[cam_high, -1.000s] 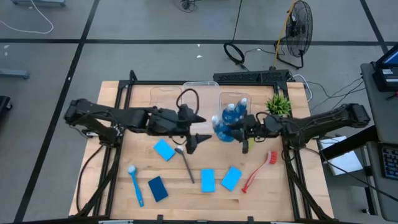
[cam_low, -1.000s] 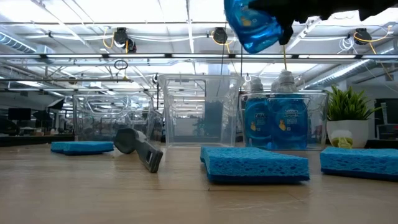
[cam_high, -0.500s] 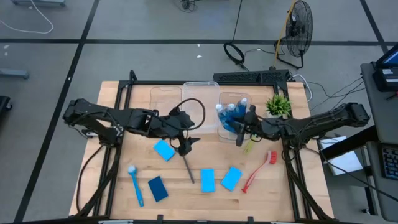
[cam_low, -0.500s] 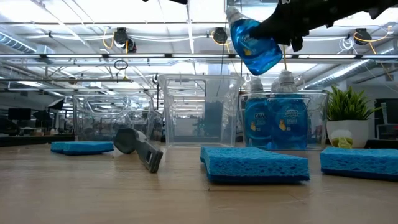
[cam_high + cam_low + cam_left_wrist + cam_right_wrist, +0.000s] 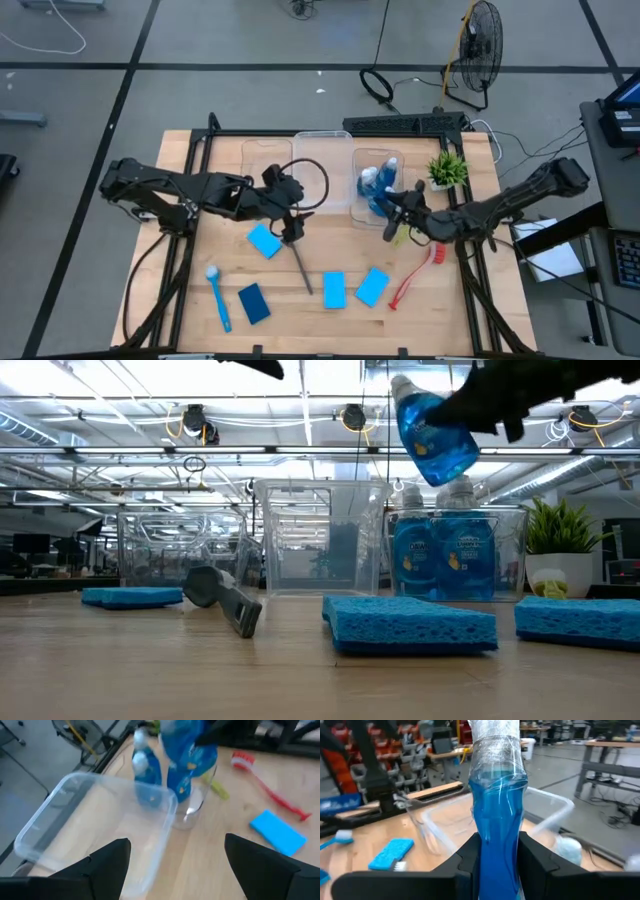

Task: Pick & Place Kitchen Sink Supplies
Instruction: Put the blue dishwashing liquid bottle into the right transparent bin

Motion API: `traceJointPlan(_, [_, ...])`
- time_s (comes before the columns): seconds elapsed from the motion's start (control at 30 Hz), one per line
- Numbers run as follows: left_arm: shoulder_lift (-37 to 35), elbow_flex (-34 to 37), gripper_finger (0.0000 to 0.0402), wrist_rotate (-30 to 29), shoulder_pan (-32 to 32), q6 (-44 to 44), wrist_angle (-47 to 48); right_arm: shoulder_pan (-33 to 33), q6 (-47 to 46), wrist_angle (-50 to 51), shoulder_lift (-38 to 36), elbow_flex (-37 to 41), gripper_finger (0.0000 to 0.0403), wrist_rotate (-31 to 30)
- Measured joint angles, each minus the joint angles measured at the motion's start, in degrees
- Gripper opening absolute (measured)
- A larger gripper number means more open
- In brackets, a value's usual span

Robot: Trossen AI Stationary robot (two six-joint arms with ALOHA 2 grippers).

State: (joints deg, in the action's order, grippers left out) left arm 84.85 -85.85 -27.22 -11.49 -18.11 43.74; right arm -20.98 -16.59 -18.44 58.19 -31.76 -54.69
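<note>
From above I see my right gripper (image 5: 392,203) clenched on a blue bottle (image 5: 378,187), holding it over the right-hand clear bin (image 5: 376,160), where more blue bottles (image 5: 387,166) already stand. My left gripper (image 5: 291,228) hovers with its fingers spread and nothing between them, high above the head end of the grey brush (image 5: 299,262); a light blue sponge (image 5: 264,240) lies just beside it on the side toward the left arm's base, and the middle clear bin (image 5: 322,150) sits beyond it. Farther out on the table (image 5: 200,280) lie the blue brush (image 5: 217,297), the darker sponge (image 5: 254,303), two more light blue sponges (image 5: 334,289) (image 5: 372,286), the red brush (image 5: 418,273) and, right under the right gripper, the yellow-green brush (image 5: 400,234); the potted plant (image 5: 447,169) stands near the bin's far corner. At table height, the held bottle (image 5: 434,435) hangs tilted, cap (image 5: 404,385) leaning away from the gripper, above two bottles standing in the bin (image 5: 444,555); their labels carry print too small for me to read. The grey brush (image 5: 227,599) and sponges (image 5: 410,623) rest in the foreground. Through the left wrist camera the two dark fingers (image 5: 107,865) stand wide apart, with the empty bin (image 5: 95,827) ahead and the held bottle (image 5: 187,757) past it. Through the right wrist camera the fingers (image 5: 470,857) squeeze the blue bottle (image 5: 496,827) at its waist; no writing is legible on it.
</note>
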Motion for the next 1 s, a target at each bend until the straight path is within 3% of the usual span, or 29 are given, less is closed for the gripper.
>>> traceJointPlan(0.2, [-4.7,3.64,0.0311,-0.87,0.75,-2.14,1.17,-3.41,4.65,-18.46,-0.01,7.37,0.0084,-5.53])
traceJointPlan(0.37, [-12.04,9.96,0.0315,-1.36,1.62,-3.74,-2.39,-3.4,8.49,-30.05,0.47,12.75,0.0084,-5.55])
traceJointPlan(0.7, [-25.03,23.5,0.0327,0.11,1.18,-6.51,-15.66,-3.38,10.03,-43.08,8.61,16.03,0.0084,-5.16])
traceJointPlan(1.0, [-25.1,24.94,0.0309,0.26,1.27,-5.28,-16.96,-0.36,8.15,-47.44,15.52,16.03,0.0084,-2.88])
